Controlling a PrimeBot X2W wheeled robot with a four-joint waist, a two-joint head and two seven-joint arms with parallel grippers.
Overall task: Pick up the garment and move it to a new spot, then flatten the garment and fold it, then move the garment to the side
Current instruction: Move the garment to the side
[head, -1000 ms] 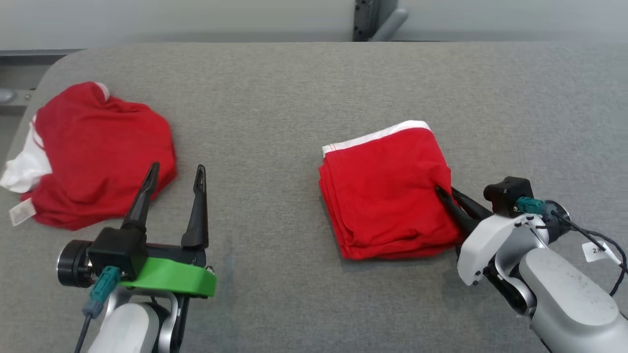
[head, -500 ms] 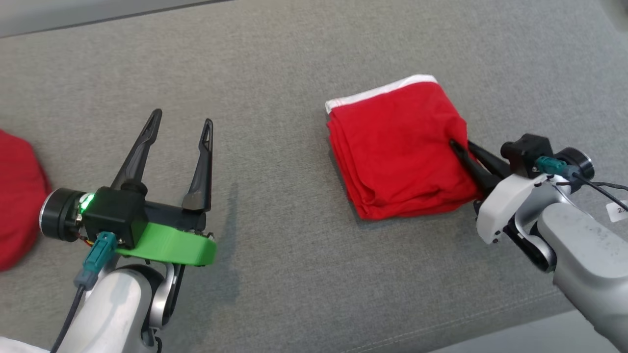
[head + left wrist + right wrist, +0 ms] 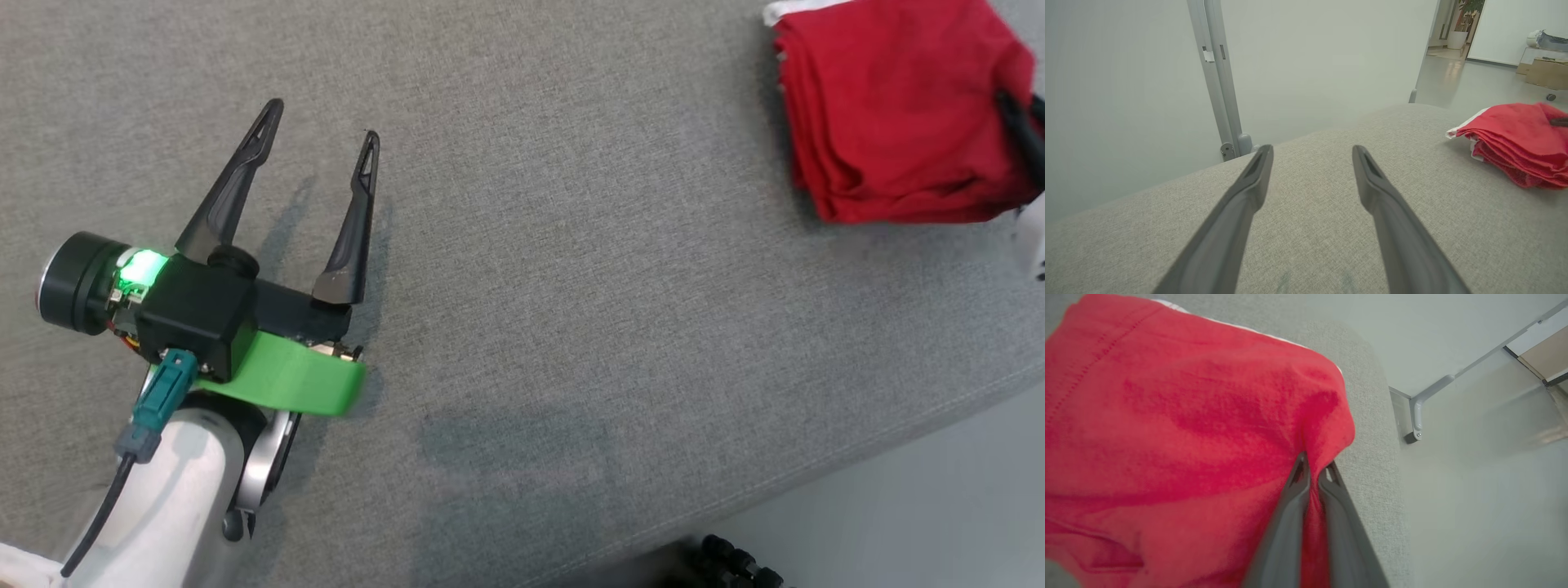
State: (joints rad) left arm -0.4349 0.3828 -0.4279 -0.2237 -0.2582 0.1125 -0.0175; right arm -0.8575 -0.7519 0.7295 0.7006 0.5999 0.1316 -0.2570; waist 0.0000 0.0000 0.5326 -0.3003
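Folded red garment (image 3: 890, 114) lies on the grey bench (image 3: 571, 327), upper right of the head view. Right fingers (image 3: 1284, 526) pinch its edge, evidently to shift it aside. Left fingers (image 3: 351, 229) stand spread, idle, holding nothing.

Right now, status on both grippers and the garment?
Left gripper open, above the grey table. Right gripper shut on folded red garment. Nothing seen blocking.
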